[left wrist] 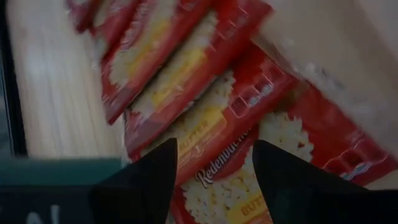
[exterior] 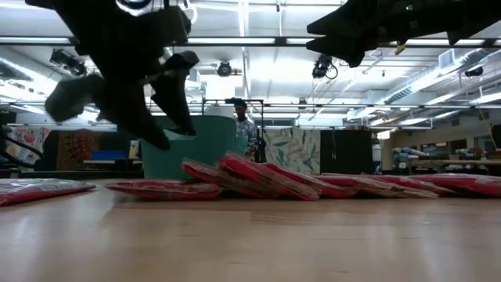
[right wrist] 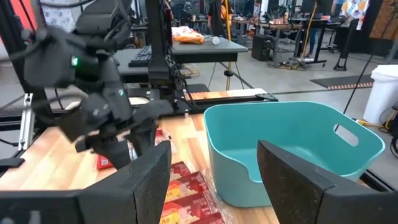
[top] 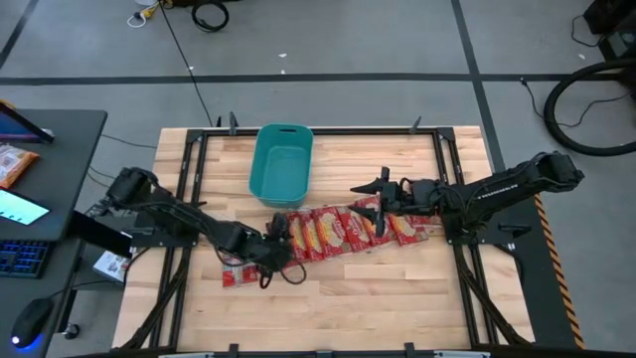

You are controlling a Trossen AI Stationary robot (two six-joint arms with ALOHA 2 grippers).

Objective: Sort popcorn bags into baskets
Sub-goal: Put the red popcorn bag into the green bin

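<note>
Several red popcorn bags (top: 343, 229) lie overlapping in a row across the table's middle, and they fill the left wrist view (left wrist: 205, 118). One more bag (top: 237, 275) lies flat nearer the front left. The teal basket (top: 282, 164) stands at the far middle and shows nothing inside (right wrist: 292, 143). My left gripper (top: 279, 246) hangs open just above the row's left end, slanting down, fingertips clear of the bags (exterior: 160, 137). My right gripper (top: 383, 194) is held open and level above the row's right part, pointing toward the basket.
A black frame (top: 189, 199) runs along the table's left and right sides. A desk (top: 50, 199) with a keyboard and an orange-and-white packet (top: 15, 164) stands to the left. A person (exterior: 244, 125) stands far behind the table. Bare wood (top: 378, 298) lies along the near edge.
</note>
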